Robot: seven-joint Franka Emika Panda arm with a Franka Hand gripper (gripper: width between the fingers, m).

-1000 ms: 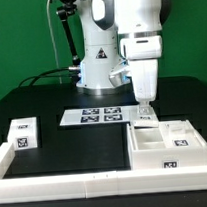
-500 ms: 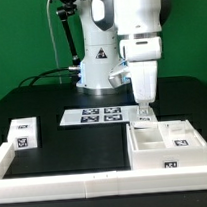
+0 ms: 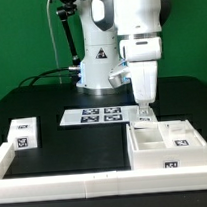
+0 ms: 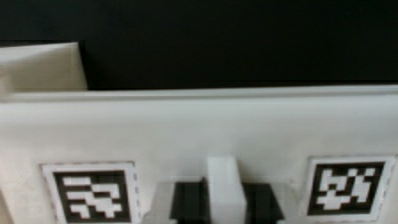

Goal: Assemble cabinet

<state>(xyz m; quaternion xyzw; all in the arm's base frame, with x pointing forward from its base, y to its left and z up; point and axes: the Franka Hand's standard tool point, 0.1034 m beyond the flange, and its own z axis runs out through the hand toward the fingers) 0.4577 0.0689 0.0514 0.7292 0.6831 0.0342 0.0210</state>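
The cabinet [image 3: 155, 153], a large white box with inner compartments and tags, lies at the exterior view's right. A small tagged white block [image 3: 180, 139] sits inside it. My gripper [image 3: 142, 113] stands straight down at the cabinet's far edge. In the wrist view the cabinet's white face [image 4: 196, 125] fills the lower part of the picture, with one tag [image 4: 89, 192] on each side of the fingers. The dark fingers [image 4: 187, 205] are closed on a narrow white upright strip [image 4: 224, 185] of the cabinet. Another tagged white drawer block [image 3: 23, 134] lies at the exterior view's left.
The marker board [image 3: 94, 116] lies flat on the black table behind the middle. A low white border wall [image 3: 62, 181] runs along the front and left. The robot's base [image 3: 94, 67] stands at the back.
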